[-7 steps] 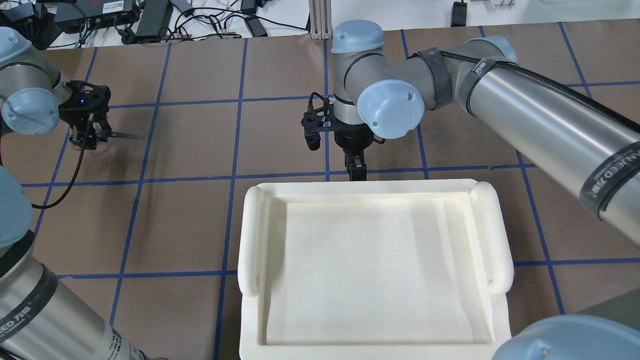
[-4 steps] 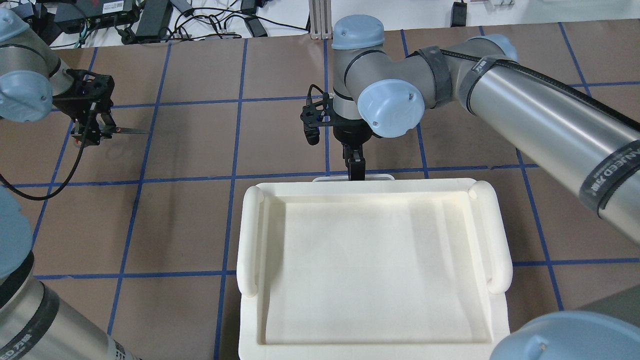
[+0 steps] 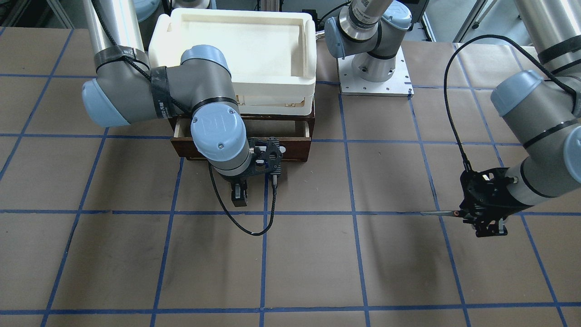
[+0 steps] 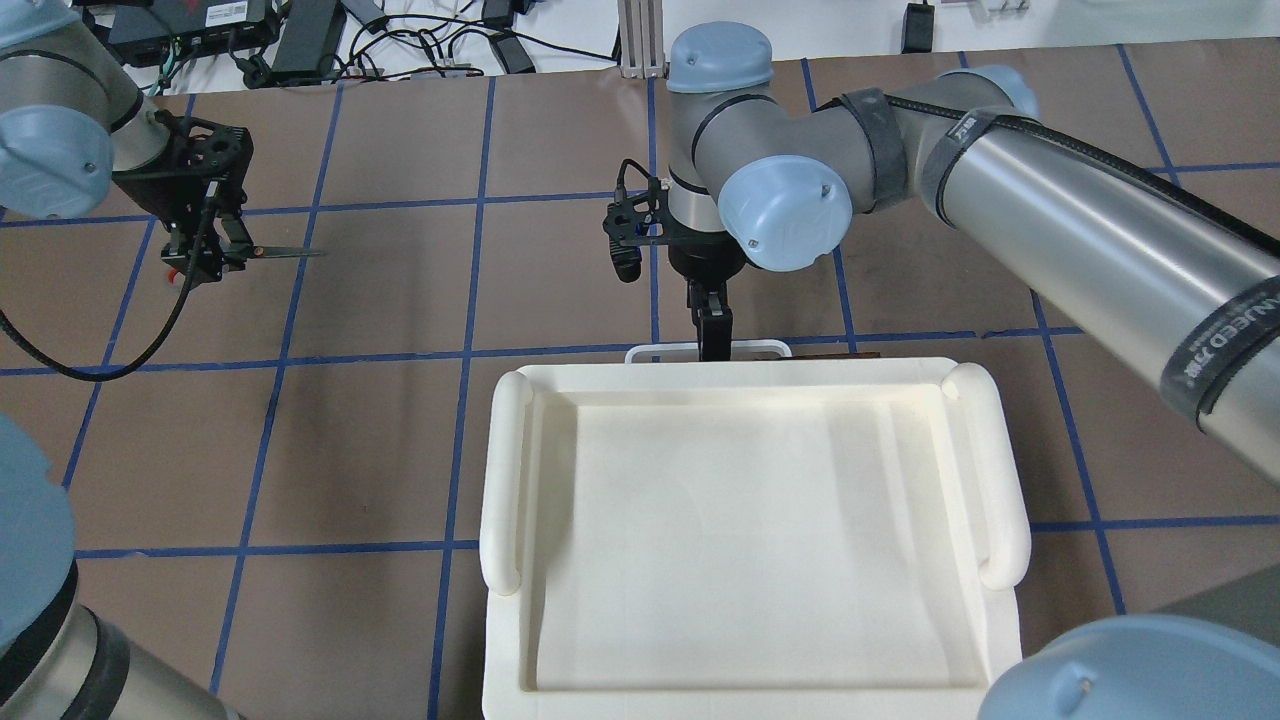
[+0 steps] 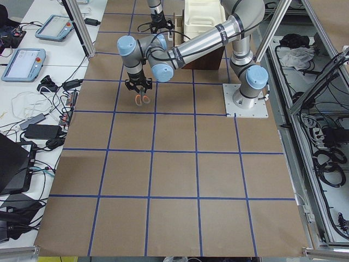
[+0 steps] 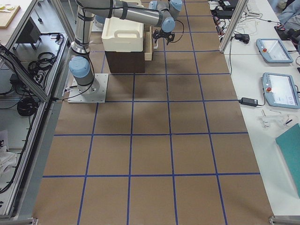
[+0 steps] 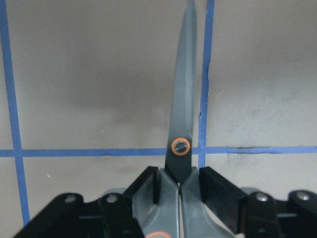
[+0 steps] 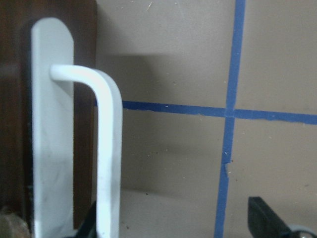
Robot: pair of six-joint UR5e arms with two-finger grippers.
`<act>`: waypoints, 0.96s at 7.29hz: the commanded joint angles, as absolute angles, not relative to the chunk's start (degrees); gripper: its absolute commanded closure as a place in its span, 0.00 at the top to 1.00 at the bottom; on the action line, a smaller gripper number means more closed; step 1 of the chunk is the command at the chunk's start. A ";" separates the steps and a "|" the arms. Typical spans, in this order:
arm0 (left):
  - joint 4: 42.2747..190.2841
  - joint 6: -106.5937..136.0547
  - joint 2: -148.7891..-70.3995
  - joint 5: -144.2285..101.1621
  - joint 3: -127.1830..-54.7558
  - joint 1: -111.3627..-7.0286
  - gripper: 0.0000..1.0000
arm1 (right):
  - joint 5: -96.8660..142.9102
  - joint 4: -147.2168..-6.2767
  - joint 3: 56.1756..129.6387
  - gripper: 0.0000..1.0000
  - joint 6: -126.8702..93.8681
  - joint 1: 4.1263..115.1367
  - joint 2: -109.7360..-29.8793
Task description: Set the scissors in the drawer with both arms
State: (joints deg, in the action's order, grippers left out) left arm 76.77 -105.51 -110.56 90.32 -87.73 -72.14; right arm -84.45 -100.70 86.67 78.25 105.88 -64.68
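Note:
My left gripper (image 4: 215, 250) is shut on the scissors (image 4: 285, 252) near their pivot and holds them level above the table at the far left, blades pointing toward the middle. The wrist view shows its fingers (image 7: 218, 193) clamping the scissors (image 7: 181, 124). In the front view this gripper (image 3: 488, 218) is far from the drawer (image 3: 290, 150), which stands partly pulled out. My right gripper (image 4: 712, 335) is open at the white bar handle (image 4: 660, 348). In the right wrist view one finger sits behind the handle (image 8: 109, 148) and the other finger (image 8: 267, 223) stands well apart.
A cream-white tray-box (image 4: 500, 470) sits on the dark cabinet and hides most of the drawer from above. A grey arm base plate (image 3: 395, 88) lies beside the cabinet. Brown paper with blue tape lines covers the table (image 4: 380, 450). Cables and power bricks (image 4: 300, 40) lie beyond the far edge.
The right gripper has moved away from the cabinet and the white handle and drawer front have come out from under the tray-box. The left gripper has carried the scissors up and inward.

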 commanded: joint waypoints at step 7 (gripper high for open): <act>79.28 -93.43 -108.54 90.44 -88.68 -79.28 0.00 | -84.73 -102.83 76.65 1.00 80.94 103.36 -56.53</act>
